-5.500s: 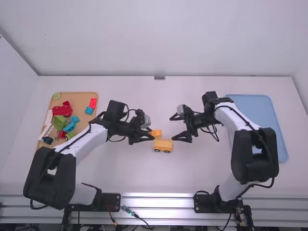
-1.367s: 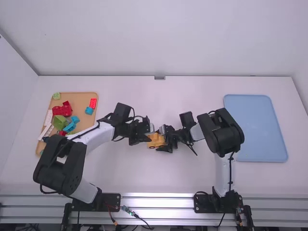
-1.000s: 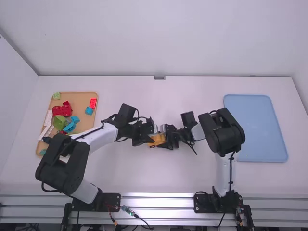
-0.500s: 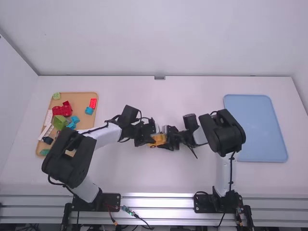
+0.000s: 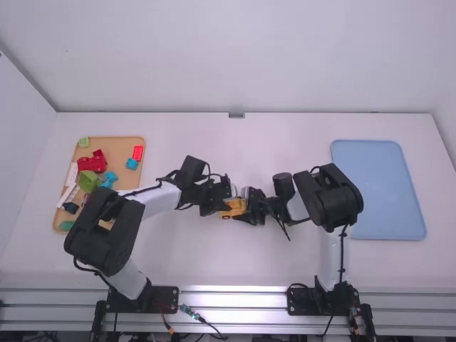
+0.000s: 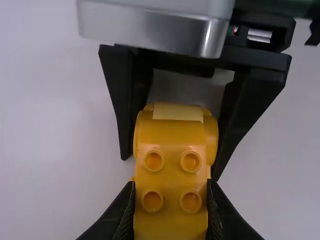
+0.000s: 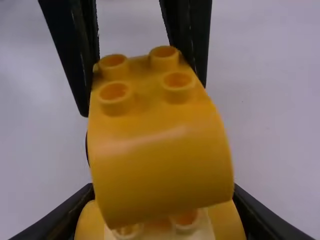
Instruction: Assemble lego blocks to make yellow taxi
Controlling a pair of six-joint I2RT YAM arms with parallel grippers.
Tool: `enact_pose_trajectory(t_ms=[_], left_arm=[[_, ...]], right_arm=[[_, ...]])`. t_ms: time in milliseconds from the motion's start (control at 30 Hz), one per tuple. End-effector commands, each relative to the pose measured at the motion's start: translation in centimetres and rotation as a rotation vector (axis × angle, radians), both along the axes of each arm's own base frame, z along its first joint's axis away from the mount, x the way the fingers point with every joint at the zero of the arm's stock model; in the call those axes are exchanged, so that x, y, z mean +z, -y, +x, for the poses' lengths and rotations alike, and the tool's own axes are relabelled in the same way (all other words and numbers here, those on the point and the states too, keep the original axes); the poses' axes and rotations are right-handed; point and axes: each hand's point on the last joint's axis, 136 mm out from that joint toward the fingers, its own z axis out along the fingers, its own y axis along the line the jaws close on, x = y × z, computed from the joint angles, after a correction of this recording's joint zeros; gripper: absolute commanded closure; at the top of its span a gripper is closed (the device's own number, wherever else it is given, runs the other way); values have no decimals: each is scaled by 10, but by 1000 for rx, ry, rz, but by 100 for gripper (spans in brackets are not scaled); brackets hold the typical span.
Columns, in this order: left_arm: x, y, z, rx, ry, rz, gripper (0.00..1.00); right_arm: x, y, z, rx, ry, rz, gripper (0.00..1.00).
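Right gripper (image 5: 246,208) moved inward since earlier, is clamped on yellow plastic wheeled base (image 7: 90,225); left gripper (image 5: 225,206) clamped on glossy yellow curved plastic block (image 7: 157,160), round-studded.

I've got smooth, glossy yellow plastic between my left gripper (image 5: 226,207)'s fingers, light sliding over the studded block (image 6: 171,175). Just beneath it, the lower block (image 7: 90,225) looks like slick plastic too, between my right gripper (image 5: 246,209)'s matt black fingers. Behind those, a smooth housing (image 6: 145,30) gleams like metal. Around both hands, the tabletop (image 5: 185,249) looks smooth, dull-finished.
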Motion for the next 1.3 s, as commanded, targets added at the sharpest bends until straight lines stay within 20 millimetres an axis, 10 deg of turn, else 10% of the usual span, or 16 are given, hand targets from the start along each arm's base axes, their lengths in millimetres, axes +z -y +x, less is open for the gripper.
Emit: enact_pose_trajectory(t_ms=[0, 1267], left_arm=[[-5, 3, -7, -45, -18, -24, 98], [-31, -4, -8, 47, -111, 80, 99]], right_arm=[[-12, 3, -3, -34, -60, -44, 48], [-13, -6, -7, 6, -54, -55, 49]])
